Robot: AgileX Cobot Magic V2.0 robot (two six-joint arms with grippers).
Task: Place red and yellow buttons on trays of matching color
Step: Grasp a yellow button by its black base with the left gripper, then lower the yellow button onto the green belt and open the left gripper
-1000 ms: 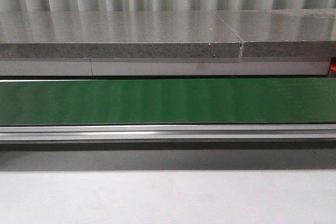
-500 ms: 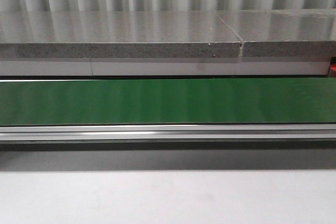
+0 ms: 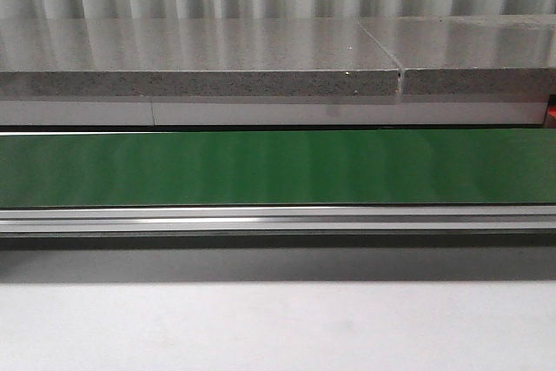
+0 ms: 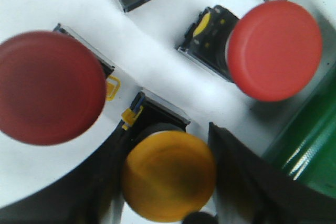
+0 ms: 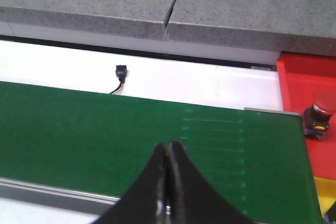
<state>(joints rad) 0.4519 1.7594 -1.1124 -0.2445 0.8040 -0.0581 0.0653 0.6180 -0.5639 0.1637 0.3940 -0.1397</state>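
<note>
Jaws of my left gripper (image 4: 168,182) straddle a yellow button (image 4: 168,176), crowded by red buttons (image 4: 274,50); right gripper (image 5: 168,182) is closed above the green belt's (image 5: 79,135) edge.

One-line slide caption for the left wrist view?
Left gripper straddling a yellow button, with two red buttons nearby on the white surface.

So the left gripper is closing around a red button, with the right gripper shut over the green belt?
Not quite: the left wrist view shows a yellow button between the left gripper fingers, not red. The right gripper is indeed shut over the green belt.
</note>
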